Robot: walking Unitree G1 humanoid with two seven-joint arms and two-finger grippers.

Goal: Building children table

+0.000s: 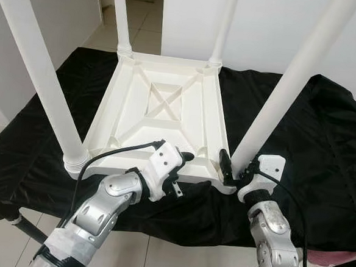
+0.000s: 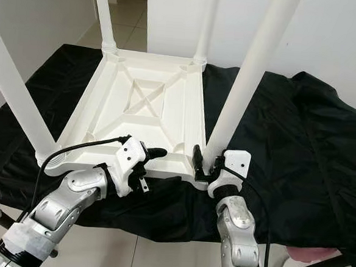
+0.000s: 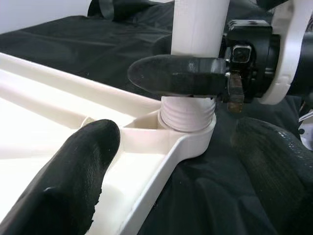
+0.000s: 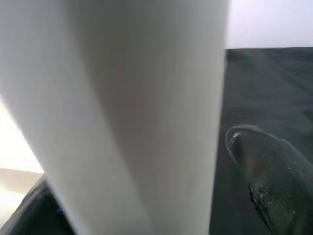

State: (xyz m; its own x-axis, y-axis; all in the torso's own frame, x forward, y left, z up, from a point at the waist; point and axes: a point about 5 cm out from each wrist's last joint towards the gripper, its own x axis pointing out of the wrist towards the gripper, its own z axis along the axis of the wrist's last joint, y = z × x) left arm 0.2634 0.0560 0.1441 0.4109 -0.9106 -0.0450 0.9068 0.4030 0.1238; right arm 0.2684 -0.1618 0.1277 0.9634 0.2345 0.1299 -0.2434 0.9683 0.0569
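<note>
Eye views: upturned table top (image 1: 161,108) at cloth (image 1: 323,150) centre, four legs in; near-right leg (image 1: 285,86) at 5 o'clock, right gripper (image 1: 232,169) open around its base.

Left wrist: left gripper (image 3: 171,161) spread open over the rim.

Right wrist: leg between fingers (image 4: 264,181); only final tightening seems left.

From where I stand, nothing here can be read: no words, labels, brand marks, numbers or signs.
</note>
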